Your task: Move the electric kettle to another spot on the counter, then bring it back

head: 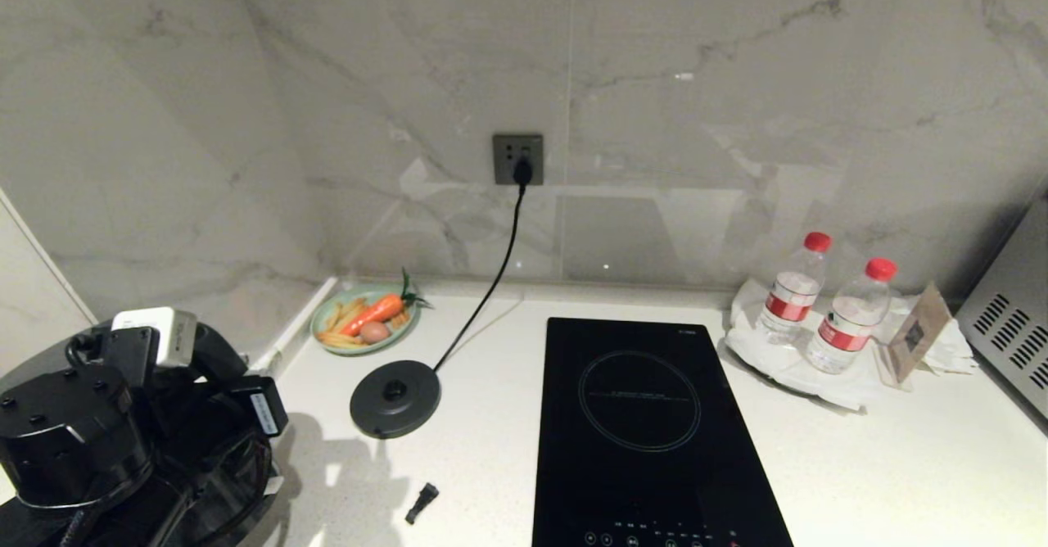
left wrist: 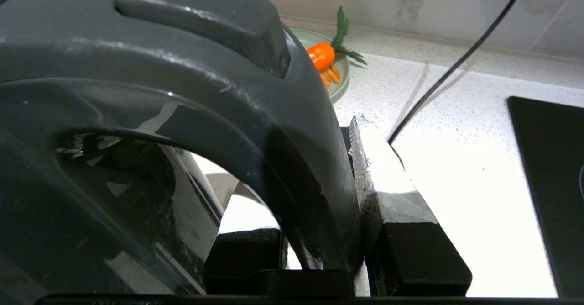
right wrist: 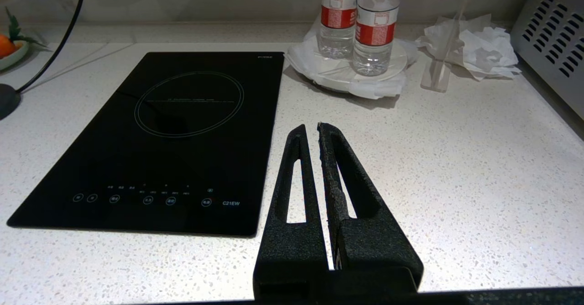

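The electric kettle (left wrist: pixel 150 81) fills the left wrist view, glossy black with a large loop handle. My left gripper (left wrist: pixel 319 236) is shut on that handle: one finger (left wrist: pixel 392 195) presses its outer side and the other sits inside the loop. In the head view the kettle (head: pixel 233 481) sits at the bottom left, mostly hidden under my left arm (head: pixel 74 432), off its round base disc (head: pixel 395 398). Whether it rests on the counter (head: pixel 901 465) I cannot tell. My right gripper (right wrist: pixel 310 131) is shut and empty above the counter, right of the hob.
A black cord runs from the base disc to the wall socket (head: pixel 517 159). A green plate with a carrot (head: pixel 366 318) stands by the back wall. The black induction hob (head: pixel 647 432) lies mid-counter, two water bottles (head: pixel 823 305) and a metal appliance (head: pixel 1011 318) at right. A small black part (head: pixel 422 503) lies near the front.
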You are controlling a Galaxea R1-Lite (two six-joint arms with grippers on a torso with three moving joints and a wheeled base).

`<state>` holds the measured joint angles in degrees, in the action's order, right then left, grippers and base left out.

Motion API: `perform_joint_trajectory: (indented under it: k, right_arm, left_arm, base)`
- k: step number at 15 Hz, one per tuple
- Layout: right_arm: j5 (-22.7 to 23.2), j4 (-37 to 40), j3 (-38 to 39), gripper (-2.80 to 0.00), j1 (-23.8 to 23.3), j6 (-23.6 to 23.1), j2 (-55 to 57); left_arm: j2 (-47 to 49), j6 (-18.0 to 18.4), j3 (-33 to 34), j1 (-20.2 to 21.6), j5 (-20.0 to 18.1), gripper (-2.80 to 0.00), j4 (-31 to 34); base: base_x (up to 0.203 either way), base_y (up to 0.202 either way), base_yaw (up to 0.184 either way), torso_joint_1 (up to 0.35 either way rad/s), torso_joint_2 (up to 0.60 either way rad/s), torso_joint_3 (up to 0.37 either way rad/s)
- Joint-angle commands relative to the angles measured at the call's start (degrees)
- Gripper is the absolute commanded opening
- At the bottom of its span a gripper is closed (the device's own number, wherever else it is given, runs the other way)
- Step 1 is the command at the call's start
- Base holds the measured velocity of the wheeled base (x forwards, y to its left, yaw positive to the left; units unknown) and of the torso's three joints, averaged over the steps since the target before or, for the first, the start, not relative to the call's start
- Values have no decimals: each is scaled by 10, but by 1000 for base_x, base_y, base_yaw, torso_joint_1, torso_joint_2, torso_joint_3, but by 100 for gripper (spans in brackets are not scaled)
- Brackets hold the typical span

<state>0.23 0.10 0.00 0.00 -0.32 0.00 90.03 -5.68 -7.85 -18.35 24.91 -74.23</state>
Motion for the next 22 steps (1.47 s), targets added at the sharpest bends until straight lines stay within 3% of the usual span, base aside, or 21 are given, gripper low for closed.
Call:
perform_joint_trajectory:
  k: [1,19,22]
  right_arm:
    - [0,0,0,-280,0,0,-1]
    - [0,0,0,-280,0,0,-1]
    - [0,0,0,-280,0,0,-1]
  left_arm:
    - [1,0,0,2,1,-280,-5]
    - [-13,1,2,3,1,-280,-4]
    - [-13,6,1,20,2,-280,-3]
  base:
    - [0,0,0,0,0,0]
    - [0,0,0,0,0,0]
    - [0,0,0,0,0,0]
